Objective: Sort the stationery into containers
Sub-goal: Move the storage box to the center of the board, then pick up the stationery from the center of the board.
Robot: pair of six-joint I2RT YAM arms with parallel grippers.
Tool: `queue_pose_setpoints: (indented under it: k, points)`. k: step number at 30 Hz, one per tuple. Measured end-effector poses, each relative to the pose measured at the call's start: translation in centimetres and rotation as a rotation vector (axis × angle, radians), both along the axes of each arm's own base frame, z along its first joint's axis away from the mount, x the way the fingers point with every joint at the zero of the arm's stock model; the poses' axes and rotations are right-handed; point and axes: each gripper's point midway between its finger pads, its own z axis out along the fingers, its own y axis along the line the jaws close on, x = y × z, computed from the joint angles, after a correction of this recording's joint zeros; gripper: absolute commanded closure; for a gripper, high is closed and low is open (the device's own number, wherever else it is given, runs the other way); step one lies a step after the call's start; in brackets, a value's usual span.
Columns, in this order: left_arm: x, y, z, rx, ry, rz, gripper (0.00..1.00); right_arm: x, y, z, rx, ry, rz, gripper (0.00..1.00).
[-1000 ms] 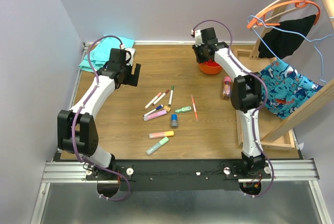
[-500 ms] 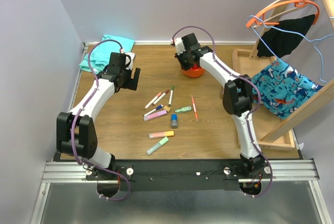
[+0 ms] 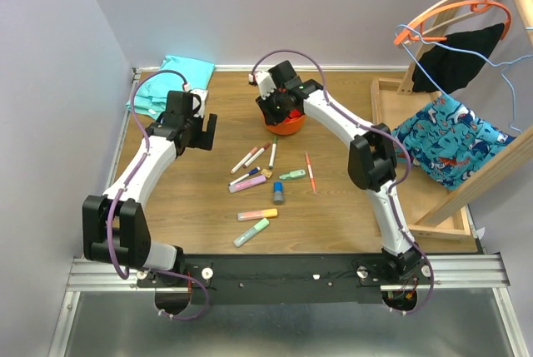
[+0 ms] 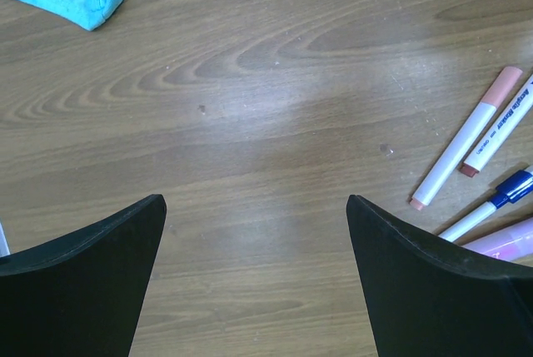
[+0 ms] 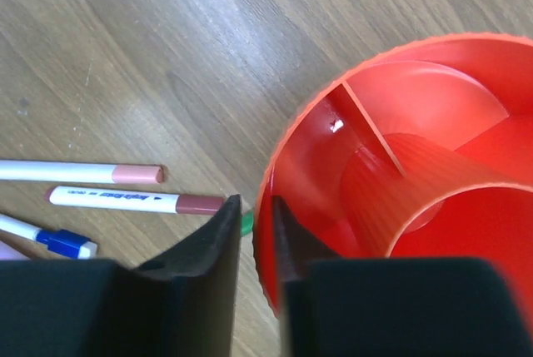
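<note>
Nearest us, a green highlighter (image 3: 251,232) and an orange highlighter (image 3: 257,215) lay on the wood-grain desk (image 3: 191,207). Beyond them were a blue-grey cylinder (image 3: 277,193), a pink highlighter (image 3: 247,183) and white-barrelled markers (image 3: 258,156), whose small print we could not read. Lilac walls closed in the desk. The left arm (image 3: 146,166) reached over bare wood at left; the left jaws stood wide apart, holding nothing. Farther off, the right arm (image 3: 333,124) bent leftward, and the right jaws were pinched on the rim of the orange-red organiser (image 3: 287,129), just beyond the markers. A teal cloth (image 3: 171,74) lay far left.
</note>
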Motion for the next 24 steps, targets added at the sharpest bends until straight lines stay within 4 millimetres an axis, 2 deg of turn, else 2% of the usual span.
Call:
queue_pose_setpoints:
  k: [1, 4, 6, 8, 11, 15, 17, 18, 20, 22, 24]
  points:
    - [-0.1, 0.1, 0.0, 0.0, -0.001, 0.002, 0.01, -0.1, 0.1, 0.1, 0.004, 0.002, -0.002, 0.52]
    - [-0.4, 0.2, -0.1, 0.0, 0.0, 0.004, 0.01, -0.4, 0.4, 0.7, 0.01, 0.001, -0.005, 0.42]
    - [-0.5, 0.2, -0.1, 0.0, 0.002, 0.004, 0.01, -0.5, 0.5, 1.3, 0.014, -0.006, -0.013, 0.4]
    - [-0.5, 0.2, -0.1, -0.001, 0.001, 0.004, 0.01, -0.5, 0.3, 3.1, 0.016, -0.034, -0.027, 0.38]
    - [-0.5, 0.2, -0.1, -0.002, 0.001, 0.003, 0.01, -0.6, -0.8, 6.8, 0.017, -0.091, -0.069, 0.34]
    - [-0.4, 0.2, 0.0, -0.004, -0.004, 0.003, 0.01, -1.0, -3.5, 13.3, 0.053, -0.183, -0.185, 0.32]
    - [-0.2, 0.1, 0.1, -0.007, -0.009, 0.005, 0.01, -1.3, -6.3, 16.6, 0.104, -0.204, -0.294, 0.32]
    - [-0.1, 0.1, 0.2, -0.008, -0.011, 0.005, 0.01, -1.3, -8.6, 17.8, 0.121, -0.206, -0.368, 0.32]
    - [0.2, 0.0, 0.3, -0.014, -0.015, 0.011, 0.01, -0.9, -12.4, 18.2, 0.128, -0.198, -0.484, 0.32]
    - [0.4, 0.0, 0.4, -0.019, -0.02, 0.015, 0.01, -0.4, -17.2, 16.2, 0.087, -0.155, -0.616, 0.32]
    - [0.4, 0.0, 0.3, -0.02, -0.017, 0.017, 0.01, -0.5, -21.1, 12.6, 0.015, -0.078, -0.716, 0.32]
